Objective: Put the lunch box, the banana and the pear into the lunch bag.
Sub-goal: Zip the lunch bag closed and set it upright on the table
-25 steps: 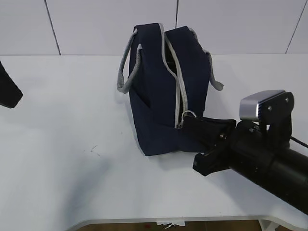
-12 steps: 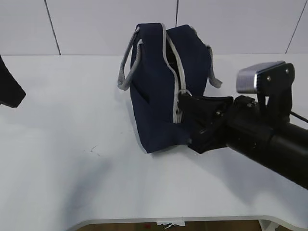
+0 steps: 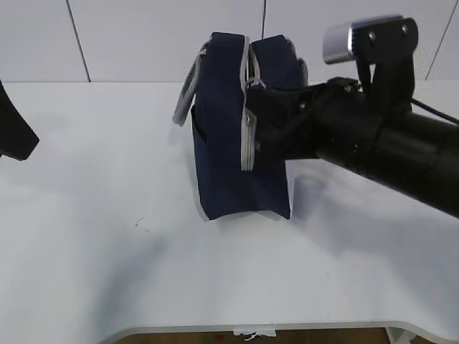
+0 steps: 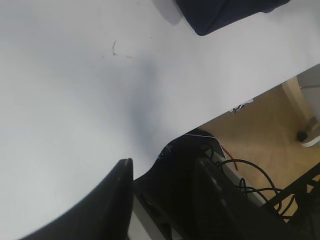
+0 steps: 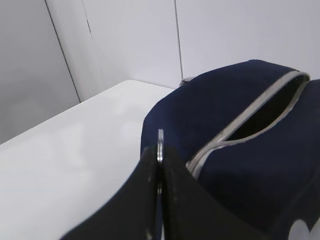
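Exterior view: one navy lunch bag (image 3: 237, 143) stands on the white table (image 3: 107, 251), toward the far middle. The right gripper (image 3: 252, 118) reaches in from the right and meets the bag's grey zipper trim near the top. The left arm (image 3: 14, 132) shows only at the left edge.

Left wrist view: the left gripper (image 4: 162, 195) hangs part-spread over the table's near edge, holding nothing; one bag corner shows at the top.

Right wrist view: two fingers (image 5: 142, 200) pressed together pinch one metal zipper ring (image 5: 160, 145); the zipper gapes beside it.

Upright navy lunch bag (image 3: 229, 158), zipper part-open
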Robot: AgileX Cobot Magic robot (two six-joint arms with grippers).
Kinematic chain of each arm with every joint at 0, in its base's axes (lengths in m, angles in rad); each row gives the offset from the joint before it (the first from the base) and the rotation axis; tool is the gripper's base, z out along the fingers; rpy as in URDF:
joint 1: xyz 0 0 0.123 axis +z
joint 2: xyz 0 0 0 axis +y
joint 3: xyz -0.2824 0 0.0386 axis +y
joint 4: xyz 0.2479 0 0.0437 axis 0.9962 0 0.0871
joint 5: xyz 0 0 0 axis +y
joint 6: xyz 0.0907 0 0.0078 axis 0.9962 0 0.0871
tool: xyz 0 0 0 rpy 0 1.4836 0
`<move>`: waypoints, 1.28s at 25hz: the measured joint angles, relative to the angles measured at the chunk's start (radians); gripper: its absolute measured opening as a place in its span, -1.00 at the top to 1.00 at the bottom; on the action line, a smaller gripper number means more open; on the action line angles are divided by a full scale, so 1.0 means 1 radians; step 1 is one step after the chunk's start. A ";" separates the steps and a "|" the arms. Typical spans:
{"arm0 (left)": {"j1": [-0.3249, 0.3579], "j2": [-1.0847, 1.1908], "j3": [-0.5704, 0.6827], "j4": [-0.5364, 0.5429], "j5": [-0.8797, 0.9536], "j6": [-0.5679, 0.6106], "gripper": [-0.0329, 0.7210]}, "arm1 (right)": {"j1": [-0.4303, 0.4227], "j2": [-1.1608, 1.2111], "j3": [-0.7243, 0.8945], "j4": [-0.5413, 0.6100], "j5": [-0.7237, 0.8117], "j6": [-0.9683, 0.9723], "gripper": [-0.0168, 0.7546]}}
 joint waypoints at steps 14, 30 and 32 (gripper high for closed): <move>0.000 0.000 0.000 -0.007 -0.030 0.017 0.10 | 0.000 0.004 -0.281 0.052 0.425 0.000 0.95; 0.000 0.000 0.020 -0.105 -0.211 0.169 0.10 | 0.000 0.043 -0.467 0.221 0.674 0.000 0.95; 0.000 0.000 0.047 -0.109 -0.238 0.177 0.09 | 0.000 0.059 -0.489 0.231 0.681 0.000 0.95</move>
